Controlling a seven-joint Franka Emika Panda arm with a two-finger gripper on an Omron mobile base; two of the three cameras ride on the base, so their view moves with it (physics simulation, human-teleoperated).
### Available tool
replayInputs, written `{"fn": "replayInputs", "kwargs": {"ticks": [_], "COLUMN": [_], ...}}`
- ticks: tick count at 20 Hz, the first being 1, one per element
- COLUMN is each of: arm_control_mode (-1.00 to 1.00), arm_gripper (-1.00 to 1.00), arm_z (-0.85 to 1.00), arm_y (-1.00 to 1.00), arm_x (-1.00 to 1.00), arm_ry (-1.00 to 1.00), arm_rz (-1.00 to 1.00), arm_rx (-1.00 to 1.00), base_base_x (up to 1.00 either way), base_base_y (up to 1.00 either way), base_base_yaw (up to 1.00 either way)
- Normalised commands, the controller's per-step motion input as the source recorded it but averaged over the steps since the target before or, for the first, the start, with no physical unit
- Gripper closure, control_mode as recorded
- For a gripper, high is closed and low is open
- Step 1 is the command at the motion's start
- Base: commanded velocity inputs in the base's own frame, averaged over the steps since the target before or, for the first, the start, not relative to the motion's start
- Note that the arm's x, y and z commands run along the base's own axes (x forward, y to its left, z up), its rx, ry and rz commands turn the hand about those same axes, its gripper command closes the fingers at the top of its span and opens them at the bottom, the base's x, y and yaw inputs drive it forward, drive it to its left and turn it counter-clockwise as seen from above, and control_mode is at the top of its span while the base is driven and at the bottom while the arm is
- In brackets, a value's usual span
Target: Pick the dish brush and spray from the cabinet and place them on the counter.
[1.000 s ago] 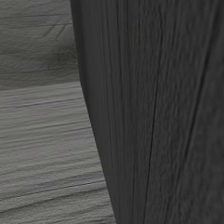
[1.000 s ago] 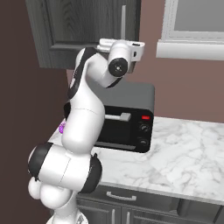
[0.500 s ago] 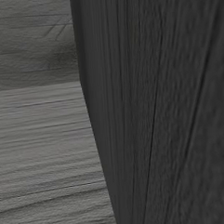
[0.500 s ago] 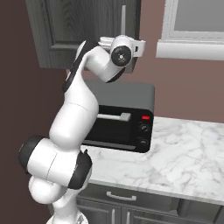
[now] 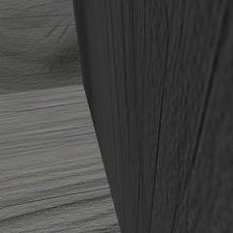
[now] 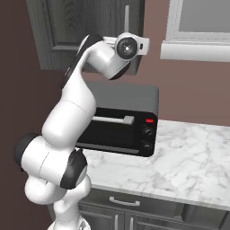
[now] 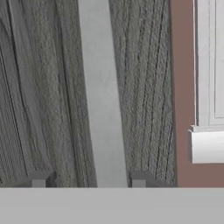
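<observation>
The dish brush and the spray are hidden behind the shut dark wooden cabinet door (image 6: 90, 31). Its pale vertical handle (image 6: 127, 18) runs up the hand view as a light bar (image 7: 100, 96). My gripper (image 7: 90, 179) is open, with one fingertip (image 7: 40, 179) left of the bar and the other one right of it. Neither tip touches the bar. In the right base view my wrist (image 6: 128, 46) is raised against the door just below the handle.
A black toaster oven (image 6: 121, 126) stands on the white marble counter (image 6: 193, 152) under the cabinet. A white window frame (image 6: 197, 27) is on the reddish wall to the right. In the left base view dark door wood (image 5: 176, 110) is very close.
My hand has risen and shifted slightly right toward the handle. The elbow has swung out to the left. The jaws have barely narrowed.
</observation>
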Motion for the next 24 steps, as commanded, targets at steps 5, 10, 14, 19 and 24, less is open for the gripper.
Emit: {"fn": "replayInputs", "kwargs": {"ticks": [5,10,14,19,24], "arm_control_mode": [-1.00,-1.00,-1.00,-1.00,-1.00], "arm_gripper": [1.00,1.00,1.00,1.00,1.00], "arm_z": [0.00,0.00,-0.01,0.00,0.00], "arm_y": [0.00,0.00,0.06,0.13,0.22], "arm_x": [0.18,0.14,0.00,-0.14,-0.35], "arm_ry": [0.10,0.09,0.05,0.02,0.00], "arm_rz": [0.00,0.00,0.00,0.00,0.00], "arm_rx": [0.00,0.00,0.00,0.00,0.00], "base_base_x": [0.00,0.00,0.00,0.00,0.00], "base_base_y": [0.00,0.00,0.00,0.00,0.00], "base_base_yaw": [0.00,0.00,0.00,0.00,0.00]}}
